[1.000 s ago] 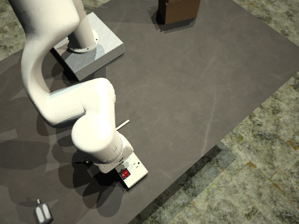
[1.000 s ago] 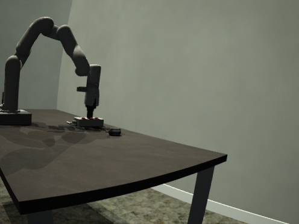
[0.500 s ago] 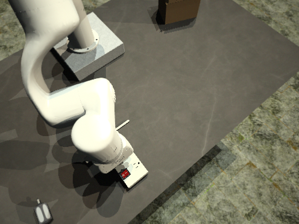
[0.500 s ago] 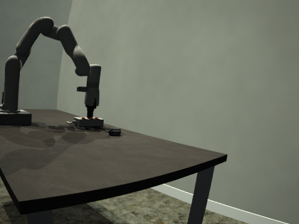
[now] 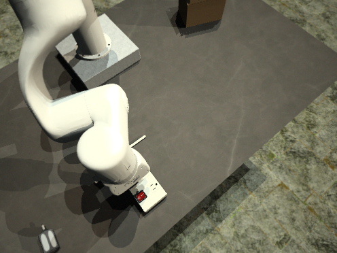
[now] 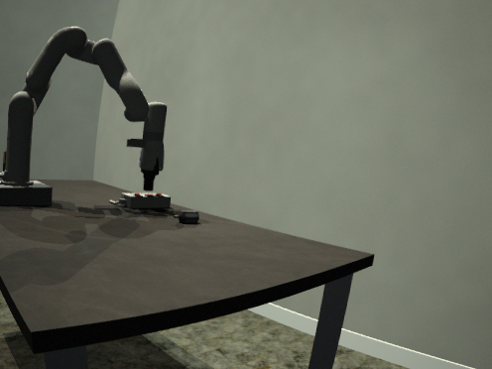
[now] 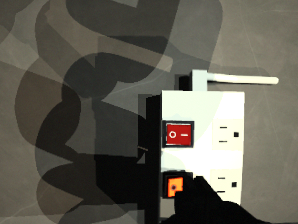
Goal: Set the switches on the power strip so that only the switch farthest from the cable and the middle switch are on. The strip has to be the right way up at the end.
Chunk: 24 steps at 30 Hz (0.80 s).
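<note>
The white power strip lies face up near the table's front edge, and it also shows in the exterior view. Its white cable leaves the far end. In the wrist view the switch nearest the cable is dark red and unlit. The middle switch glows orange. The switch farthest from the cable shows red past the wrist. My gripper is shut on nothing, with its dark fingertips at the right edge of the middle switch. It stands upright just above the strip.
A small grey object lies on the table at the front left of the top view. A brown box stands at the far edge. My arm's base sits on a grey block at the back left. The table edge runs close to the strip's free end.
</note>
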Each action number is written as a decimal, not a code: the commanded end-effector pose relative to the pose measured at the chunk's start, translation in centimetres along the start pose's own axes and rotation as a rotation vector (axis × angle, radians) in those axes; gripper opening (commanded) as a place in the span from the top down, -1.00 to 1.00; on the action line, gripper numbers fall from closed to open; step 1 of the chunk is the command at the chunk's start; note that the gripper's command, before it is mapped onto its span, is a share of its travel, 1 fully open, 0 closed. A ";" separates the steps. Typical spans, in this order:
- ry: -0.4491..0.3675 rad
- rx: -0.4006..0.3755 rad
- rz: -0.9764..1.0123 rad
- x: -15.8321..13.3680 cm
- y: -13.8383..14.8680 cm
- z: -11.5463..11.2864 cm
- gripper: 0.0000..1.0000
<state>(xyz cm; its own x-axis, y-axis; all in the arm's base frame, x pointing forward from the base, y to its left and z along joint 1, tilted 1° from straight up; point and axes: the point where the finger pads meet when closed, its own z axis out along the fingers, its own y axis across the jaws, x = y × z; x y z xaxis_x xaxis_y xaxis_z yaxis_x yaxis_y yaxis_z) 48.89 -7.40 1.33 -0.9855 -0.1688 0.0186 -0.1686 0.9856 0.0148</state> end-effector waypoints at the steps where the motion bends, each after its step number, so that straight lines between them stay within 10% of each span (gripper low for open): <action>1: -0.004 0.001 0.000 -0.1 0.0 -1.2 1.00; 24: -0.004 0.001 0.000 -0.1 0.0 -2.4 1.00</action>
<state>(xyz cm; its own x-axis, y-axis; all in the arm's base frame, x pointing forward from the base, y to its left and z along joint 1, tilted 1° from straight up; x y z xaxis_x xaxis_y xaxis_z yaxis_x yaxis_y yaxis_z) 48.92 -7.42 3.54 -0.9855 -0.1688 0.0189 -0.1686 0.9856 0.0149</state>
